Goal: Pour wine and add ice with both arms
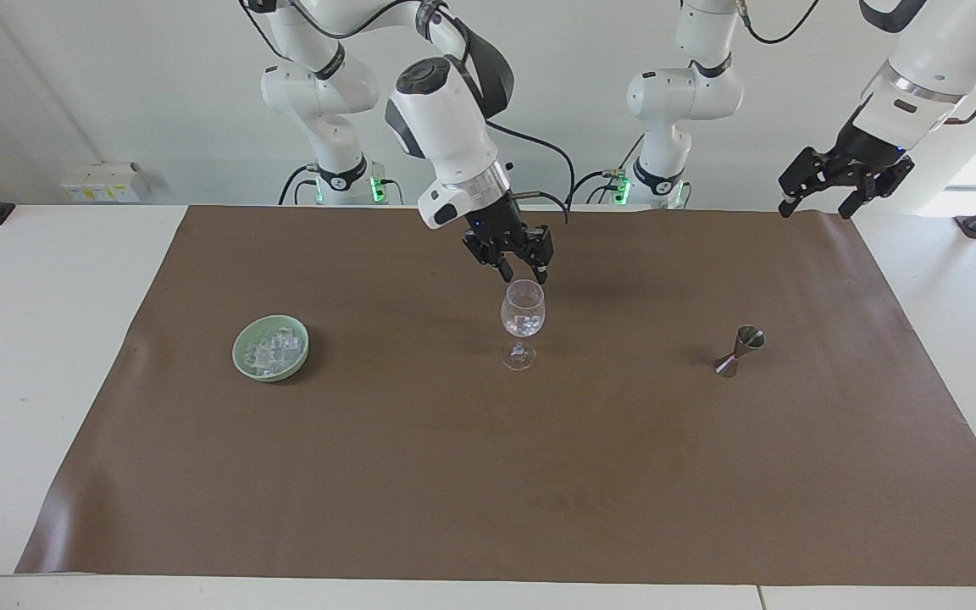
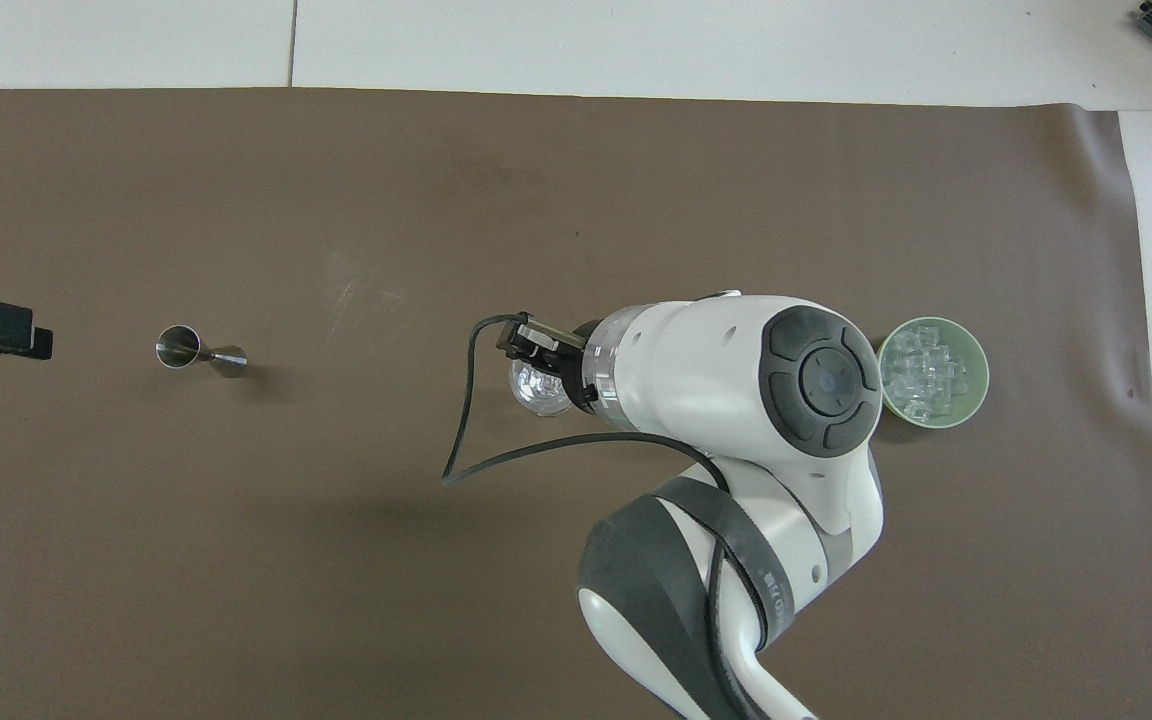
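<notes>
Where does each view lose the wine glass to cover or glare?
Overhead view: the right arm covers part of the wine glass. Facing view: the glass shows whole under the right gripper, no glare hiding it.

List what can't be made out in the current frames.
- Overhead view: the right arm's wrist covers the right gripper and part of the wine glass.
- Overhead view: left gripper is cut off at the edge; only a black tip shows.
- Both views: the number of ice cubes in the glass and in the green bowl is too small to count.
- Both views: whether the jigger holds liquid.
</notes>
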Controlling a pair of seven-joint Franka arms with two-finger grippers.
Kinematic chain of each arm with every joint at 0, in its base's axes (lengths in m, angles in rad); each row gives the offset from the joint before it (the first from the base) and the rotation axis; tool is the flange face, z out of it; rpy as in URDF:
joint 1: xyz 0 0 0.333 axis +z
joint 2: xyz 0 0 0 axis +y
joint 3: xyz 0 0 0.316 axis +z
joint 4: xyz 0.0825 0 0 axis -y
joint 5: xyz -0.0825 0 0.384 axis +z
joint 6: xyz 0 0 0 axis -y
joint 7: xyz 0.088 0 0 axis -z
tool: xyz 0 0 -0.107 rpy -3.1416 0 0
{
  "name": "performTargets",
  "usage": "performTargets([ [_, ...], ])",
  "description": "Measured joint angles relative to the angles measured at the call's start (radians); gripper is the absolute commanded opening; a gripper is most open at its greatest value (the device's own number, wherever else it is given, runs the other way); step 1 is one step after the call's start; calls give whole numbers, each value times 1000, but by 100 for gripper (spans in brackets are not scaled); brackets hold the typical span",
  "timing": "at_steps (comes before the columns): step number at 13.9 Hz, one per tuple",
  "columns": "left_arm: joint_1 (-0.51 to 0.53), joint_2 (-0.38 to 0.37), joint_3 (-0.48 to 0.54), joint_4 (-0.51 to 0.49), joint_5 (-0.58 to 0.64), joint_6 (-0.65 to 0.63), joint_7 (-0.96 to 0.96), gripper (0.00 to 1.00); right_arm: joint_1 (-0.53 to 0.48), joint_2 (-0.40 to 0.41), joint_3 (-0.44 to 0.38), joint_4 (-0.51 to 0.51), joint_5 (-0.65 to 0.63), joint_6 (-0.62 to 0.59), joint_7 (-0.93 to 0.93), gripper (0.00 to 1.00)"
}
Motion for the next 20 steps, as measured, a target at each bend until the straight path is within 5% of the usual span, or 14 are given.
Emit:
performTargets([
  [4,0,0,0,0,0,0,0,100,0,-42,-70,15,-147,-54,-8,100],
  [15,0,0,0,0,0,0,0,100,-8,-190,-477,28,-160,-394,-552,100],
  [20,0,0,0,0,0,0,0,100,-10,-192,-562,161,-183,-610,-712,100],
])
